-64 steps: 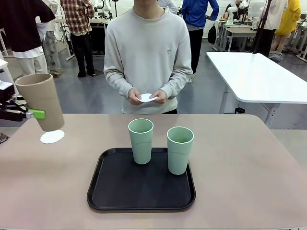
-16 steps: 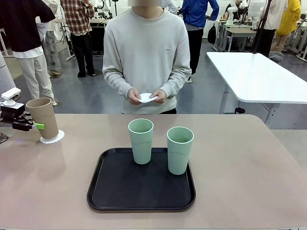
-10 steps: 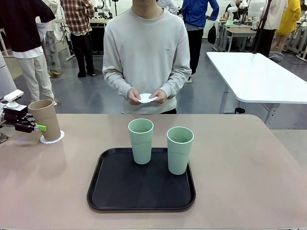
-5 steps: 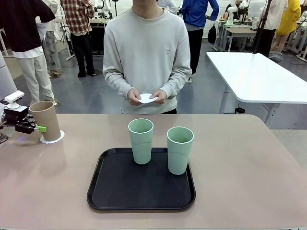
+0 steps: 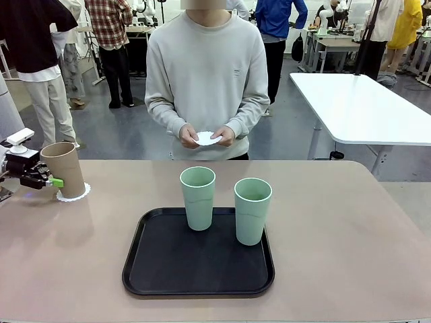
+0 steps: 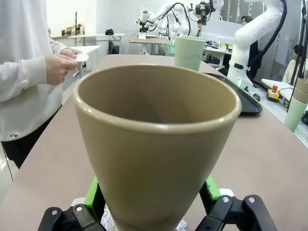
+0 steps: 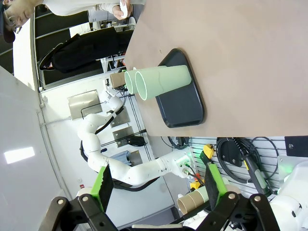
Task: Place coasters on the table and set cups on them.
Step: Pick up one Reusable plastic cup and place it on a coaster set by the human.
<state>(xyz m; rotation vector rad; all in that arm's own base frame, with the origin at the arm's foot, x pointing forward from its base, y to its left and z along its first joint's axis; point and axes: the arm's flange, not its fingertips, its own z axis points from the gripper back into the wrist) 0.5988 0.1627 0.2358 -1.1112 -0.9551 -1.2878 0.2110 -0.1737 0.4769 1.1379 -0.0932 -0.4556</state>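
My left jaws stand spread around the foot of the tan cup (image 5: 63, 168), pads just clear of its sides. The cup sits upright between them on a coaster (image 5: 75, 195) on the table (image 5: 337, 235). My right jaws gape empty, well away. Setting down looks done. Next I'd back the left jaws straight off without nudging it, then fetch a mint cup (image 5: 197, 198).

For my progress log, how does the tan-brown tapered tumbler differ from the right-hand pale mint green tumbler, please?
The tan-brown tapered tumbler stands on a white lacy paper coaster; the pale mint green tumbler on the black tray, without one. The open left pincer straddles the tan one; the green one stands free. Both are upright.
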